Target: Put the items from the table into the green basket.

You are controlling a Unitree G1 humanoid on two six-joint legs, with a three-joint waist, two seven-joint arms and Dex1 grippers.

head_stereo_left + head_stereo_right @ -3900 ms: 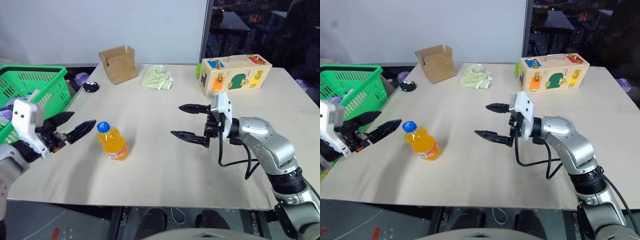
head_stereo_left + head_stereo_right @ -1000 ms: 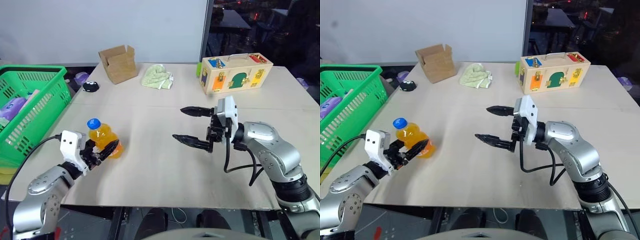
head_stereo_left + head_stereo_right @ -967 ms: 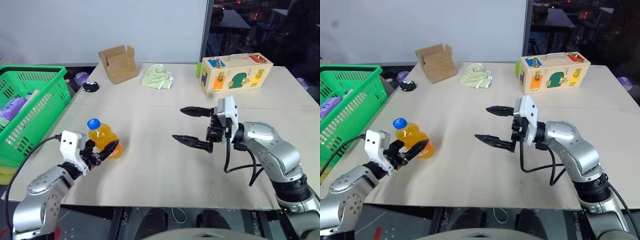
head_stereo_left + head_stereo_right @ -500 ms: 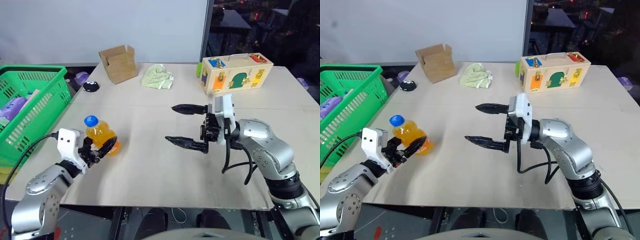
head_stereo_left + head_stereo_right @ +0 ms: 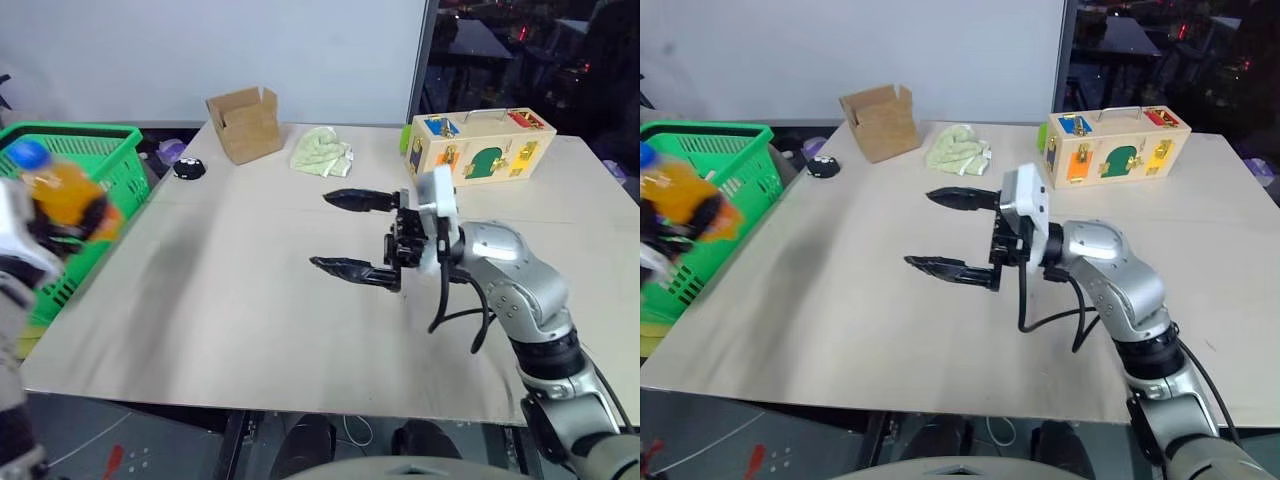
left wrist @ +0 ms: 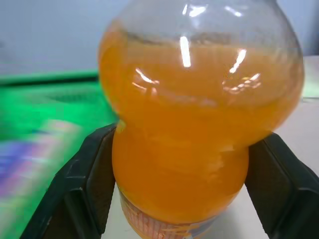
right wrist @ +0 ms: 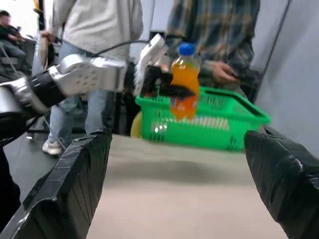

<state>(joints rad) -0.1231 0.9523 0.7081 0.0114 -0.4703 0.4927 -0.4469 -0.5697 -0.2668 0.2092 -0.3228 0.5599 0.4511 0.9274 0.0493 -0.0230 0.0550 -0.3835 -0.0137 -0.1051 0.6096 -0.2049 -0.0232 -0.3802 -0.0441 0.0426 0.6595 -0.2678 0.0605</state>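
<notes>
Currently my left gripper (image 7: 167, 87) clamps the orange-drink bottle (image 7: 184, 82) upright, just short of the green basket (image 7: 219, 122); my right gripper (image 5: 345, 235) gapes empty.

Pale worktop (image 5: 250, 310) carries a cardboard box (image 5: 245, 123), green cloth (image 5: 321, 154), wooden toy box (image 5: 480, 143) and small black object (image 5: 187, 168).

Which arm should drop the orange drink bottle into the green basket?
Left. Its gripper is shut on the orange drink bottle beside the green basket. The right gripper is open over mid-table, holding nothing.
</notes>
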